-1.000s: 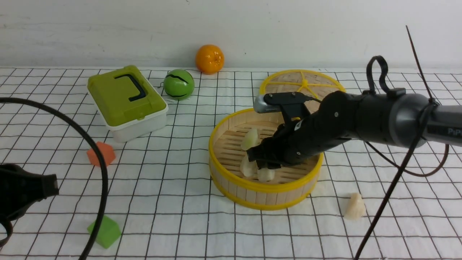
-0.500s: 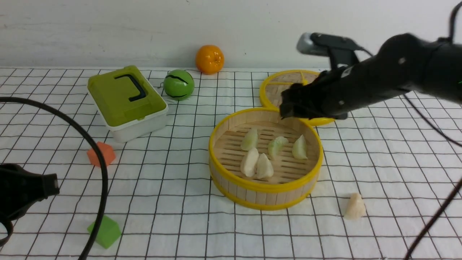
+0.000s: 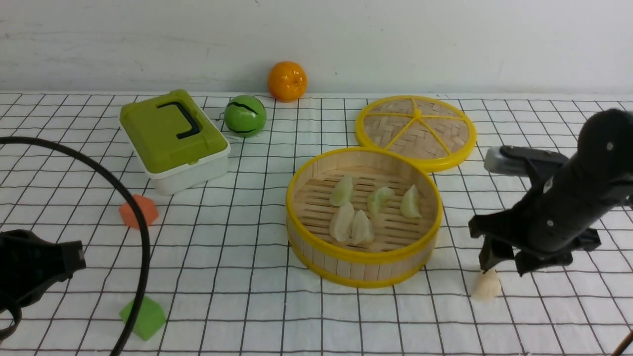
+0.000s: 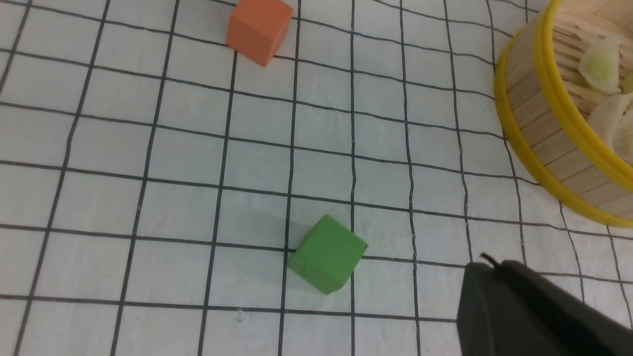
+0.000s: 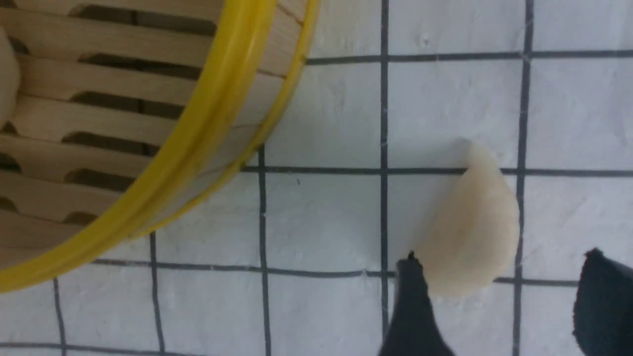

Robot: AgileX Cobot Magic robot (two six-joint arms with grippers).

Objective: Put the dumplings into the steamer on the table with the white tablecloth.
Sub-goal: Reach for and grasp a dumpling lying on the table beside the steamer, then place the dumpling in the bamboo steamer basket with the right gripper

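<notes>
The bamboo steamer (image 3: 363, 269) stands mid-table on the white grid tablecloth (image 3: 257, 247). In it lie three green dumplings (image 3: 342, 190) (image 3: 378, 199) (image 3: 410, 201) and two cream ones (image 3: 342, 221) (image 3: 362, 228). One cream dumpling (image 3: 486, 287) lies on the cloth right of the steamer. My right gripper (image 3: 502, 264) is open just above it. In the right wrist view the dumpling (image 5: 470, 232) lies by one fingertip, partly between the open jaws (image 5: 502, 257), with the steamer rim (image 5: 217, 148) nearby. My left gripper (image 4: 487, 262) is shut and empty at the near left (image 3: 74, 257).
The woven lid (image 3: 415, 126) lies behind the steamer. A green-lidded white box (image 3: 173, 136), a green ball (image 3: 245, 115) and an orange (image 3: 287, 80) are at the back left. An orange cube (image 3: 139, 210) and a green cube (image 3: 143, 316) lie near the left arm's cable (image 3: 141, 232).
My right gripper rose out of the steamer, leaving dumplings inside, then swung right and came down over the cream dumpling on the cloth. The left arm barely moved.
</notes>
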